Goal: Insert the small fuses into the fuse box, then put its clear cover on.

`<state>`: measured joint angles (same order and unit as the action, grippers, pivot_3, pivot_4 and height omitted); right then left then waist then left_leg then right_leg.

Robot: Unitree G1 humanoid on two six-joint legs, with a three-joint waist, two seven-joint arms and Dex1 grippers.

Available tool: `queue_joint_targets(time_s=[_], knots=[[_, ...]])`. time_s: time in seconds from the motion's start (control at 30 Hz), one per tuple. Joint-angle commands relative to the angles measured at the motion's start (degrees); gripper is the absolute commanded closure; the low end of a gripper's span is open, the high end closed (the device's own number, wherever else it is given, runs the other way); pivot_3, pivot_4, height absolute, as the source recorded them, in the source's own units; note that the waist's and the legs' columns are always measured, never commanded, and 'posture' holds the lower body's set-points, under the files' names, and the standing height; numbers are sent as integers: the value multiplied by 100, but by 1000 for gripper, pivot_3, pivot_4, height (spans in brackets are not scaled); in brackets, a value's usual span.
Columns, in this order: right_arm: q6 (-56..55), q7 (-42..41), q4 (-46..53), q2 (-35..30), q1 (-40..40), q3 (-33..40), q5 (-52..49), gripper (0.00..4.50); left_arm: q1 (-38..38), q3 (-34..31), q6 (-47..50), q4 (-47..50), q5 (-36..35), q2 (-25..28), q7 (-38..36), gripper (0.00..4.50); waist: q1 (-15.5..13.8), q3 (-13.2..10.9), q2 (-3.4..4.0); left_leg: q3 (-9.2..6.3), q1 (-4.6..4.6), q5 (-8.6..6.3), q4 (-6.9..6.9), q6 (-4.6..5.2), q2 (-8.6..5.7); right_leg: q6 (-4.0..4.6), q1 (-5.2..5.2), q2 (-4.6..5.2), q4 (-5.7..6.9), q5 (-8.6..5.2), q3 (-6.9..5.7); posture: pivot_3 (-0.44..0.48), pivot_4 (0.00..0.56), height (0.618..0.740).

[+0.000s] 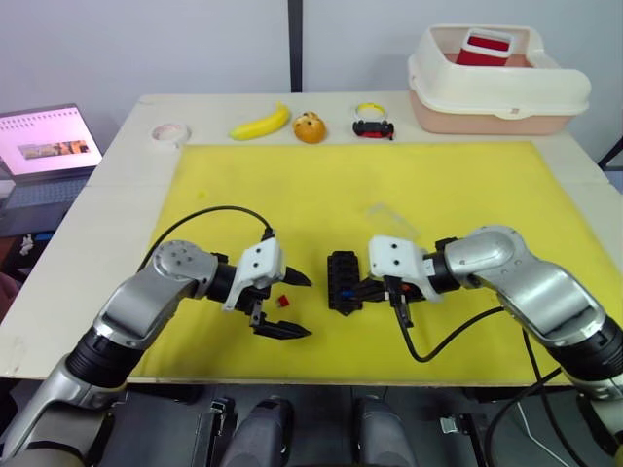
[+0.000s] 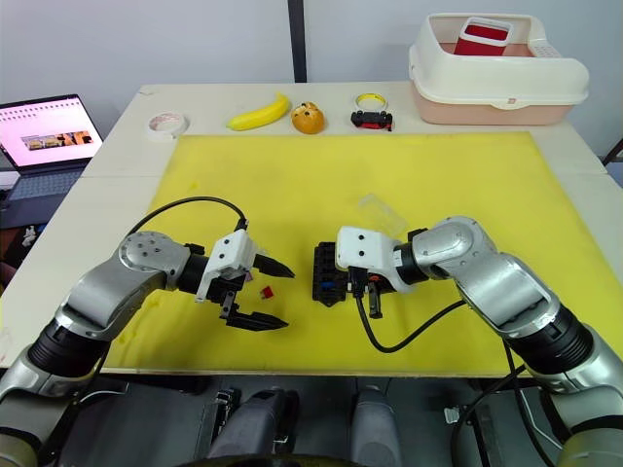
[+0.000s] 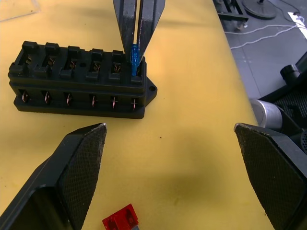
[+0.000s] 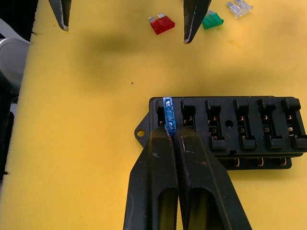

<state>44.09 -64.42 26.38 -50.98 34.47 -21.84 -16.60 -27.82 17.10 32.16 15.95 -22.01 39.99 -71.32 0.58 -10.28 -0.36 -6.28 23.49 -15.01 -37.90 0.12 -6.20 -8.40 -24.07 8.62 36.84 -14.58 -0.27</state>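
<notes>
The fuse box lies on the yellow mat that covers the tabletop, near the front edge, between the two end effectors. The right end effector has its fingers pressed together on a blue fuse, which stands upright at the last slot at one end of the box; the other five slots look empty. The left end effector hovers just beside the box with its two fingers wide apart, and it holds nothing. A red fuse lies on the mat between these fingers. In the right wrist view a green fuse and a pale, clear one lie near the red one. The clear cover rests flat on the mat behind the box.
</notes>
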Motion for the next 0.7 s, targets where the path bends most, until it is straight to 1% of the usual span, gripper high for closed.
queue_joint_targets(time_s=[0.03,0.7], knots=[[58,-44,243,-2,28,131,-101,4500,-48,-52,-35,169,-63,-2,-9,26,0,0,0,0,0,0,0,0,0,0,0,0,0,0,0,0,150,740],[66,68,195,-5,42,118,34,4500,-61,-23,-26,180,-57,-31,-10,26,0,0,0,0,0,0,0,0,0,0,0,0,0,0,0,0,150,740]])
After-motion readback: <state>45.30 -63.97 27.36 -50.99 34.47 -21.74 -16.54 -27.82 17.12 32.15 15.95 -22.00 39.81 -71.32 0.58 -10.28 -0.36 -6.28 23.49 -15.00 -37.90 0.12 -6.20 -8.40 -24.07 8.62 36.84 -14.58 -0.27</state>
